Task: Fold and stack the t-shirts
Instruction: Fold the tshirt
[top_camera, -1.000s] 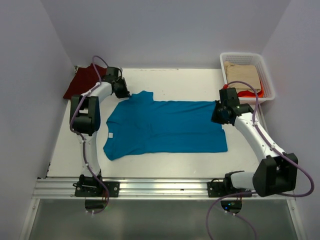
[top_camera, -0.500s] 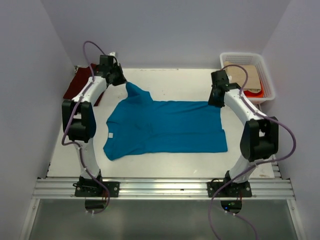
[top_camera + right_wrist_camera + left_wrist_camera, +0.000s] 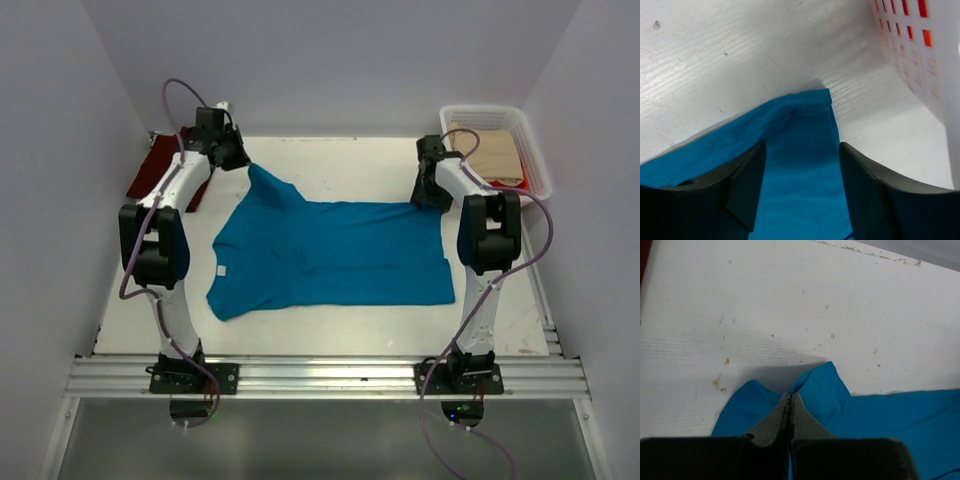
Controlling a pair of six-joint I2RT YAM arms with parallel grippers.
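The teal-blue t-shirt (image 3: 330,255) lies spread across the middle of the white table (image 3: 340,165). Its far left corner is drawn up into a peak. My left gripper (image 3: 243,160) is shut on that peak, and in the left wrist view the cloth (image 3: 830,390) bunches at the closed fingertips of the left gripper (image 3: 790,394). My right gripper (image 3: 428,195) hovers open over the shirt's far right corner (image 3: 810,102). In the right wrist view the cloth lies flat between the spread fingers of the right gripper (image 3: 801,145). The maroon t-shirt (image 3: 165,165) lies folded at the far left edge.
A white plastic basket (image 3: 445,118) holding beige and red cloth stands at the far right corner, close to the right gripper; its perforated wall (image 3: 920,45) shows in the right wrist view. Walls enclose the table on three sides.
Both arms have swung toward the back of the table. The left gripper pulled its shirt corner up and back. The right gripper opened and came down over its corner.
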